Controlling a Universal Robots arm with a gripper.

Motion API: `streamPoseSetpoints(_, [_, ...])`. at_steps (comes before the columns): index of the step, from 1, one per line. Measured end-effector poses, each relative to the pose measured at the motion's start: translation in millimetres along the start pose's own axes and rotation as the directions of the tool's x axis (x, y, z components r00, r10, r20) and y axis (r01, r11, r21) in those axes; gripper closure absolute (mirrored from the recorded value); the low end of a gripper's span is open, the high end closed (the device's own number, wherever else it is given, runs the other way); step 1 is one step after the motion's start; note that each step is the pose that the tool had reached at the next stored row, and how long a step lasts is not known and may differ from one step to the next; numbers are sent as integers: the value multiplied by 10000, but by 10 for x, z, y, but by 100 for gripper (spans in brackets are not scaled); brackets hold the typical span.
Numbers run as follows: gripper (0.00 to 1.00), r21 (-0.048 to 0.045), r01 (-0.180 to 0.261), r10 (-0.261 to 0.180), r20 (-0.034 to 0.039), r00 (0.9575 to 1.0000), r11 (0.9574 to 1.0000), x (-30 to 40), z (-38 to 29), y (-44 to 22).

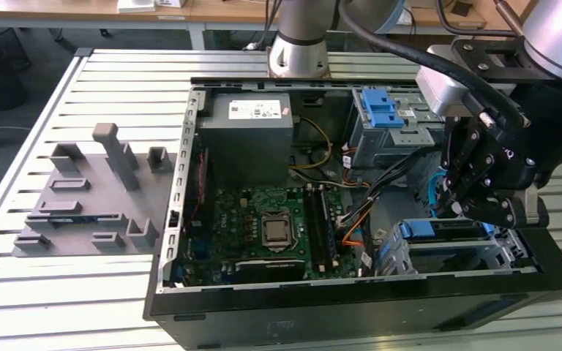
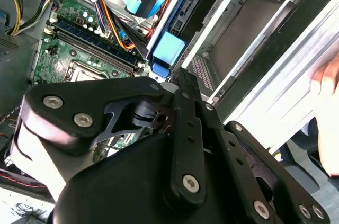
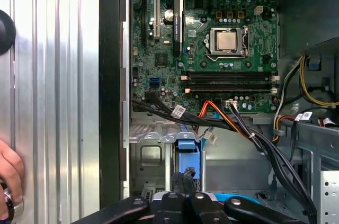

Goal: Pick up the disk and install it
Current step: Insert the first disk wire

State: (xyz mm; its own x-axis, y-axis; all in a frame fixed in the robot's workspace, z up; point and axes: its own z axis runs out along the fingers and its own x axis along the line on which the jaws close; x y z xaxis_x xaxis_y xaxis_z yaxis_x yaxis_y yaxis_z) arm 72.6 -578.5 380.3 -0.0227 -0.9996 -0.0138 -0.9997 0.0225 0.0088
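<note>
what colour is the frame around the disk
Blue, clearest in the second wrist view: the disk stands in the drive bay just beyond the end effector.

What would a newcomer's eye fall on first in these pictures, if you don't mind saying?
Probably the open computer case on the slatted table, its green motherboard exposed. Next, the black gripper reaching down into the drive bay at the exterior view's right, just above the disk with its blue frame. A person's hand rests on the table beside the case.

open PC case (image 1: 359, 307) lying on the slatted worktop (image 1: 115, 73), motherboard (image 1: 261, 227) exposed, gripper (image 1: 481, 208) down over the blue-framed disk (image 1: 447, 230) in the drive cage, grey fixture (image 1: 91, 201) off toward the exterior view's left
</note>
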Motion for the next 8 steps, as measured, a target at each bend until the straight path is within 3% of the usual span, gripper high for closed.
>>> streamPoseSetpoints(8, [89,0,0,0,0,10000,10000,0,1,0])
